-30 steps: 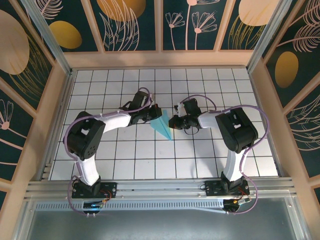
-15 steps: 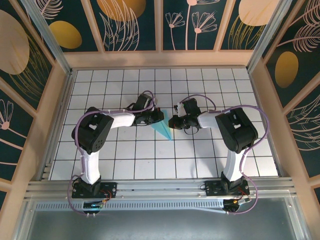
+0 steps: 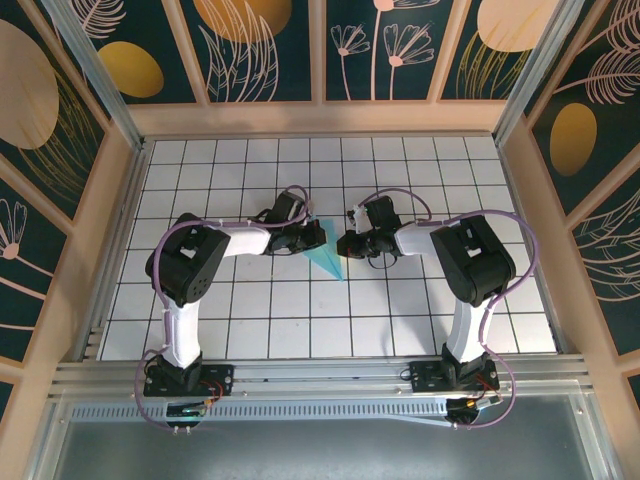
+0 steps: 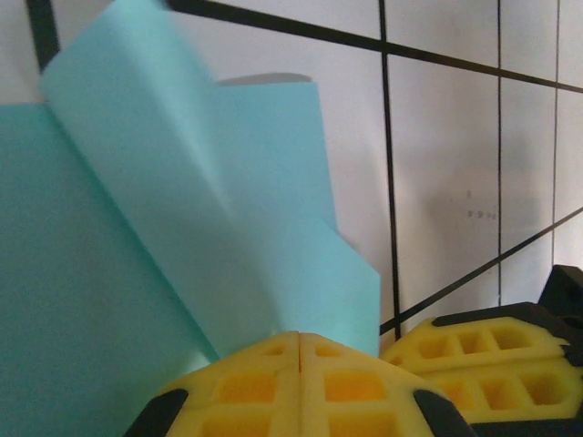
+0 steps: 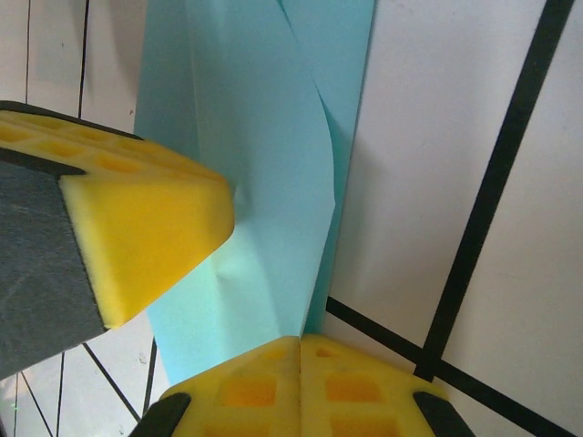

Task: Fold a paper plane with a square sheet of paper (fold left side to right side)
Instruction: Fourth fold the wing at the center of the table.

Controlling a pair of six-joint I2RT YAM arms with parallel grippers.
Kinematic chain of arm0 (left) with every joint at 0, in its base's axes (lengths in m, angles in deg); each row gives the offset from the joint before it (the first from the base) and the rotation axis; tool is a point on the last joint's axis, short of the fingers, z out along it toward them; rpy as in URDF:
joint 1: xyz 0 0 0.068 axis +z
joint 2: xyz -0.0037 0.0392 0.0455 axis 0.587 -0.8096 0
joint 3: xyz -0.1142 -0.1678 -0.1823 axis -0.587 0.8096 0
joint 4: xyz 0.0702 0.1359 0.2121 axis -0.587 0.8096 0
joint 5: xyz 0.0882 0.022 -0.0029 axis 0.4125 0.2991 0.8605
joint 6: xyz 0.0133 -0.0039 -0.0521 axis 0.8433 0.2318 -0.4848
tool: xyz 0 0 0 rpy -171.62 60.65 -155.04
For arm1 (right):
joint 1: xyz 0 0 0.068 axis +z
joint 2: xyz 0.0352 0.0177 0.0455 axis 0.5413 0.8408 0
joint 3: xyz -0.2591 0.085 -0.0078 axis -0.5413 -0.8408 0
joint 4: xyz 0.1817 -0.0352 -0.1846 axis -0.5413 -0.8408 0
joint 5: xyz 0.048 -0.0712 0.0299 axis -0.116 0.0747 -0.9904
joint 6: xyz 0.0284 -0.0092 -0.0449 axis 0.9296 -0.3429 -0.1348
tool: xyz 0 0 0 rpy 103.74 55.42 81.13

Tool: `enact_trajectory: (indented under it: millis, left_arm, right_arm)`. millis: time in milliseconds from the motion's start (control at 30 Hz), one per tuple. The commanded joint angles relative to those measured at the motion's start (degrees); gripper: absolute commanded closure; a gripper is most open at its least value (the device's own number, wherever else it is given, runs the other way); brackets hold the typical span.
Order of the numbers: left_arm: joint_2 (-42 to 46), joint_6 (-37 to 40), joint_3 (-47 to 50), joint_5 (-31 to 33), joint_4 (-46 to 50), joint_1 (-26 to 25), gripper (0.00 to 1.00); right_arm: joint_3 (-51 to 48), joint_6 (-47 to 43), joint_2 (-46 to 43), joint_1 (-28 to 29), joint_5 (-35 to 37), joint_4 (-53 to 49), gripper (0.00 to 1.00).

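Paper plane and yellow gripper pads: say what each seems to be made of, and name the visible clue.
Paper plane: thin matte paper, plain turquoise; it curls, holds sharp creases and takes soft shadows. Pads: probably soft yellow foam or rubber, matte, with a moulded grid of recesses; which of the two cannot be told by look.

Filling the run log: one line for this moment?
phase: mid-fold | left fingers: shut on paper plane | right fingers: shut on it

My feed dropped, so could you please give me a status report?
Left gripper shut on paper. Right gripper shut on paper. Paper folded to a point. Nothing in the way.
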Motion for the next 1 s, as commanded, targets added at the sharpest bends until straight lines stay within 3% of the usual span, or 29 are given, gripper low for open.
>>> enact_trajectory:
  millis: [0,467,967]
  left_arm:
    - [-0.7,1.1,1.1,1.3,0.7,0.1,0.99]
    - [-0.8,0.6,4.1,3.6,-0.3,0.2,1.0]
    - [-0.9,0.4,4.5,4.7,0.2,0.1,1.0]
  right_arm:
    - [-0.8,-1.8,4.8,1.5,6.8,-4.0,1.0]
    - [0.2,-2.0,3.1,1.5,6.1,-4.6,0.99]
    - [2.2,-1.0,-5.7,-0.2,5.7,-6.1,0.71]
